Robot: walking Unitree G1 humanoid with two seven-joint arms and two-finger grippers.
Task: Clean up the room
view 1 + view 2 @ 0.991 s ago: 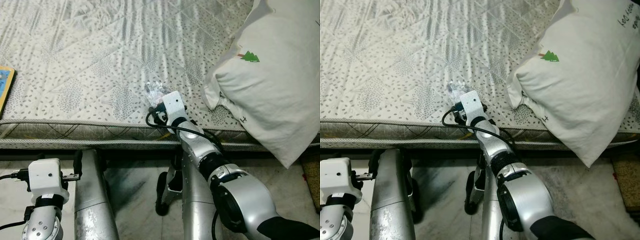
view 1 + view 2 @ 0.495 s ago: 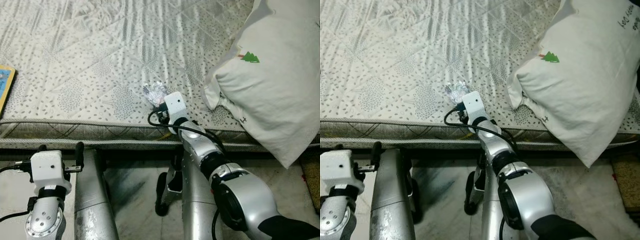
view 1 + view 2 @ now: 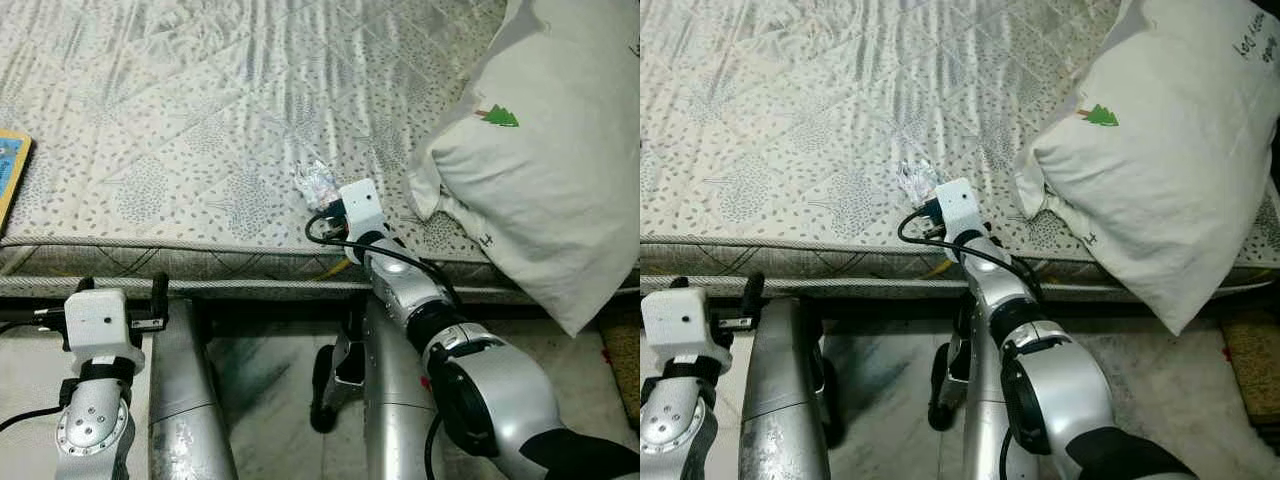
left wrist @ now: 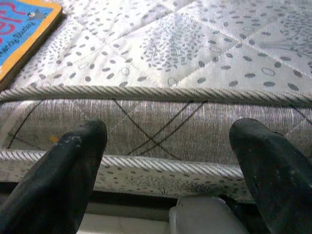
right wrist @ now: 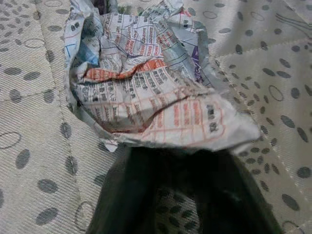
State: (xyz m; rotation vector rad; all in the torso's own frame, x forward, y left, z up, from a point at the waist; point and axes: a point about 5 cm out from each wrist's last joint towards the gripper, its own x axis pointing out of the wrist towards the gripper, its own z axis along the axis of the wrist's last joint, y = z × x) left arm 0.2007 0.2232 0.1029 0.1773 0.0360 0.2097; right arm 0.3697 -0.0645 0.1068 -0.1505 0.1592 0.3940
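A crumpled printed wrapper (image 3: pixel 318 183) lies near the front edge of the bed's quilted mattress (image 3: pixel 200 100). My right gripper (image 3: pixel 331 198) reaches over the edge to it. In the right wrist view its black fingers (image 5: pixel 126 195) close together under the wrapper (image 5: pixel 151 92), pinching its near edge. My left gripper (image 3: pixel 122 284) is low at the left, in front of the mattress side. It is open, with its fingers (image 4: pixel 73 161) spread wide and nothing between them.
A big white pillow (image 3: pixel 540 160) with a small green tree print rests at the bed's right and overhangs the edge. A blue and yellow book (image 3: pixel 10 175) lies at the bed's left edge. Marble floor (image 3: pixel 270 400) shows below, between my silver legs.
My right gripper has slid a little to the right along the bed edge, and the wrapper has moved with it. The left gripper has moved slightly towards the mattress side.
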